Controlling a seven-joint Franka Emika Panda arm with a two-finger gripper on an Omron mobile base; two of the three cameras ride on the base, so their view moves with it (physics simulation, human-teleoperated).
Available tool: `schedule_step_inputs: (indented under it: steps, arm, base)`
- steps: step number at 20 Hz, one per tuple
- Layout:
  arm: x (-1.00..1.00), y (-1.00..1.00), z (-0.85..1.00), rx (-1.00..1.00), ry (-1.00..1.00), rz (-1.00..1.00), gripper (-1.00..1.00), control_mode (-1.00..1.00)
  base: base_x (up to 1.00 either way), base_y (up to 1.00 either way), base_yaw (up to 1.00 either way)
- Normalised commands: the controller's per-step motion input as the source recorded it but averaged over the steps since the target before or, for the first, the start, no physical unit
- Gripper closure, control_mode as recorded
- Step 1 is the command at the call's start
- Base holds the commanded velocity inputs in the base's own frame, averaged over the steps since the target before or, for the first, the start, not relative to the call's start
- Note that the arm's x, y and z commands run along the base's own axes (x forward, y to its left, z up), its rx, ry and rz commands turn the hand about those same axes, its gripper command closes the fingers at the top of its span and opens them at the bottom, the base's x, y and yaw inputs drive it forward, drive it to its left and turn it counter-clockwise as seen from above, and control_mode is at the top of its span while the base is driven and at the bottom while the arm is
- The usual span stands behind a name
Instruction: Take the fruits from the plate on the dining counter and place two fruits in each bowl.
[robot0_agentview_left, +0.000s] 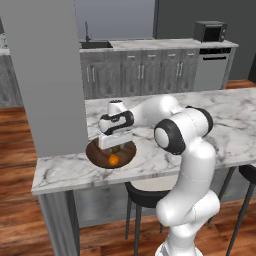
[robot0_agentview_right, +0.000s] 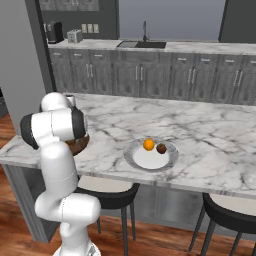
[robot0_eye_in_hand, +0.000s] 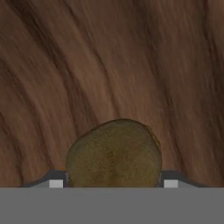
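Arm reaches toward the centre-left of the left base view, hand pointing down over the dark brown wood-grained bowl (robot0_agentview_left: 111, 154) on the dining counter (robot0_agentview_left: 150, 160). Judgement: hand sits low over the bowl so the fruit can be let go close to the bowl floor w/o rolling out.

Gripper (robot0_agentview_left: 116, 148): jaws partly open, set either side of the olive-brown fruit (robot0_eye_in_hand: 113, 154), which fills the gap between them at lower centre of the hand view. Wood grain of the bowl floor lies right behind the fruit. Appears gripped; cannot tell whether the fruit already rests on the bowl.

One orange fruit (robot0_agentview_left: 114, 160) lies in the same bowl, just below the hand in the left base view. Judgement: olive-brown one makes the 2nd fruit for this bowl.

Plate (robot0_agentview_right: 151, 165): centre of the right base view, near the front edge of the counter, well apart from the brown bowl. It carries an orange fruit (robot0_agentview_right: 148, 144) and a reddish-brown fruit (robot0_agentview_right: 161, 148), close together. Judgement: these 2 are for the other bowl.
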Motion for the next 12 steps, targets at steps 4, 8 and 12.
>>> schedule_step_inputs:
  steps: [4,8,12]
  arm:
    - [-0.01,-0.01,0.0,0.0,0.0,-0.01,1.0,-1.0]
    - [0.0,0.0,0.02,0.0,-0.01,0.0,-1.0,-1.0]
    - [-0.05,0.0,0.07,-0.04,0.0,0.0,-1.0,-1.0]
  base:
    - [0.0,0.0,0.0]
    - [0.0,0.0,0.0]
    - [0.0,0.0,0.0]
